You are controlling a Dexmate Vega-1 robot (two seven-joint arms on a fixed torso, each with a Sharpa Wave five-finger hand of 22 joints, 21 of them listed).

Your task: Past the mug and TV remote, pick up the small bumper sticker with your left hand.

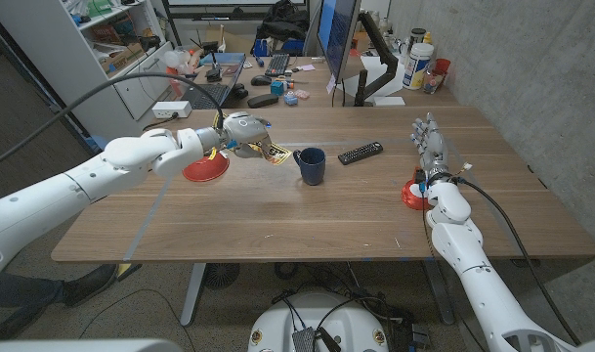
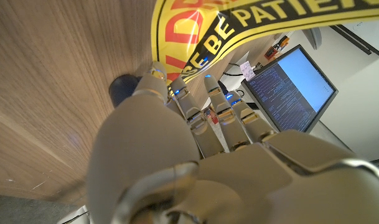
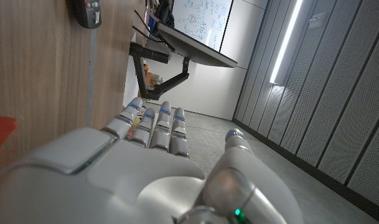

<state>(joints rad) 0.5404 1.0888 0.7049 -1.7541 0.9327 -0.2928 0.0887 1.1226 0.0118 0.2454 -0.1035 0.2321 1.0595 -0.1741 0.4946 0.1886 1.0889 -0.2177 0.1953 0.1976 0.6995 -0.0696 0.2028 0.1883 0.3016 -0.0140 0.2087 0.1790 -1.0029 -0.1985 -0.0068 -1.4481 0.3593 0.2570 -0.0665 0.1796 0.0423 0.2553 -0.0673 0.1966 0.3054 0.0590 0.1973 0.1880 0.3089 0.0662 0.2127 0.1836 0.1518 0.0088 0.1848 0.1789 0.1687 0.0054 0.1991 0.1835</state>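
The left hand (image 1: 240, 133) pinches the yellow-and-black bumper sticker (image 1: 275, 154), holding it above the tabletop (image 1: 277, 210) just left of the dark blue mug (image 1: 312, 165), with a red dish (image 1: 206, 168) beneath the forearm. Right of the mug lies the TV remote (image 1: 361, 153). Farthest right, the right hand (image 1: 429, 147) points forward, level, fingers extended side by side, holding nothing.

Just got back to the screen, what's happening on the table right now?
The left hand holds the yellow bumper sticker, lifted just left of the dark blue mug. The TV remote lies right of the mug. The right hand is held open at the table's right side, beside a small red object.
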